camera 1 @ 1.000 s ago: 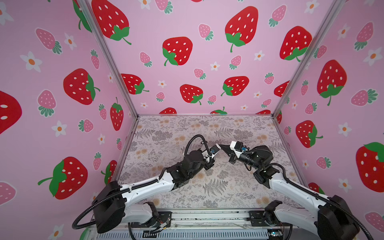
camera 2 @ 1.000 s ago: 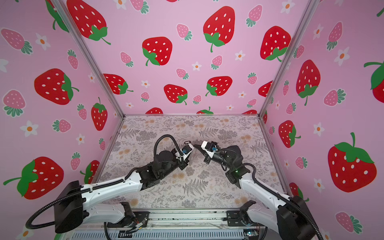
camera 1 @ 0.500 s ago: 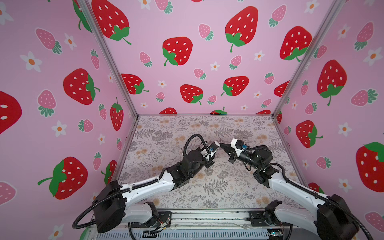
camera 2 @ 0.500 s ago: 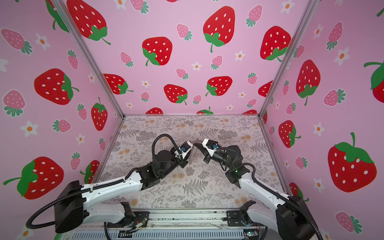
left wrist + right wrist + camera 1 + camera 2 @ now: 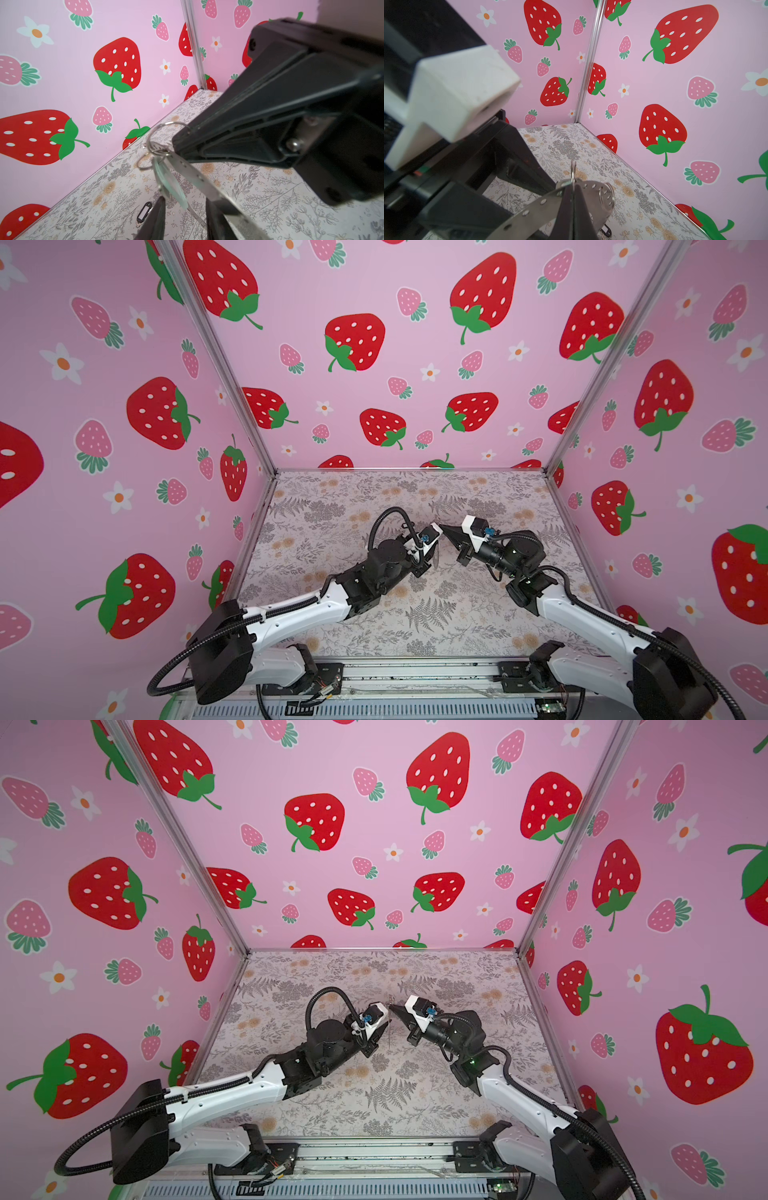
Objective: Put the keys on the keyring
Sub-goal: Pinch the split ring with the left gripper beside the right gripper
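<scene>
The keyring (image 5: 194,175) is a thin wire ring carrying a flat silvery band with small holes, held up in the air between the two arms. My right gripper (image 5: 572,188) is shut on the wire ring itself. My left gripper (image 5: 185,205) stands open, and the keyring's band lies across one finger (image 5: 216,220). A pale translucent tag (image 5: 171,185) hangs from a loop on the ring, between my left fingers. A black-rimmed tag with a white centre (image 5: 144,213) lies on the table below. In both top views the grippers meet mid-table (image 5: 440,531) (image 5: 390,1009).
The floral table (image 5: 415,614) is boxed in by pink strawberry walls on three sides, with metal corner posts (image 5: 582,377). Both arm bases sit on the front rail (image 5: 415,676). The black-rimmed tag (image 5: 606,229) also shows under the keyring in the right wrist view.
My left gripper's jaws have spread apart around the pale tag on the keyring. The right gripper has stayed shut on the wire ring. Both grippers have shifted slightly toward the back.
</scene>
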Robot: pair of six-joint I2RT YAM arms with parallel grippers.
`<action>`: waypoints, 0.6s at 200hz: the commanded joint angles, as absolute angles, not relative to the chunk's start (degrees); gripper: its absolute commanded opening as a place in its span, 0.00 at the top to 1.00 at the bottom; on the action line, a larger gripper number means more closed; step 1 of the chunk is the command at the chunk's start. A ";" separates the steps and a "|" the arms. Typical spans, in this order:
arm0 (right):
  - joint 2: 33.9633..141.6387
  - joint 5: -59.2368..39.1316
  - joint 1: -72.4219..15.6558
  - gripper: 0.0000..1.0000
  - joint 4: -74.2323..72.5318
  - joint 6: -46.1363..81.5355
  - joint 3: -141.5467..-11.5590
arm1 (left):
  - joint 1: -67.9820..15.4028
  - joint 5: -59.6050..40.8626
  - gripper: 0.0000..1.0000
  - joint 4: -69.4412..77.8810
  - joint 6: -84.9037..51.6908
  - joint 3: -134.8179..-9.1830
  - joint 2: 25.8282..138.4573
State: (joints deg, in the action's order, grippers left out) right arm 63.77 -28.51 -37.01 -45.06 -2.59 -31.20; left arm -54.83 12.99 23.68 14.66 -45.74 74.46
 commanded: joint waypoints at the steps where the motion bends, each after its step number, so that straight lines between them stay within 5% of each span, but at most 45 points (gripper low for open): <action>1: 63.21 -28.04 -37.27 1.00 -47.95 -1.24 -31.79 | -55.02 18.48 0.66 23.52 13.24 -49.83 75.83; 72: 63.54 -27.27 -37.27 1.00 -47.90 -1.06 -31.90 | -55.04 19.95 0.75 24.88 13.86 -50.54 76.68; 120: 64.51 -24.98 -37.32 1.00 -50.64 3.51 -32.00 | -55.11 20.27 1.00 25.88 15.26 -50.45 77.72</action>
State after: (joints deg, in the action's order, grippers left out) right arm 64.18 -27.07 -37.01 -45.54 -0.69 -31.20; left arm -54.85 19.00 23.68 14.09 -47.94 76.69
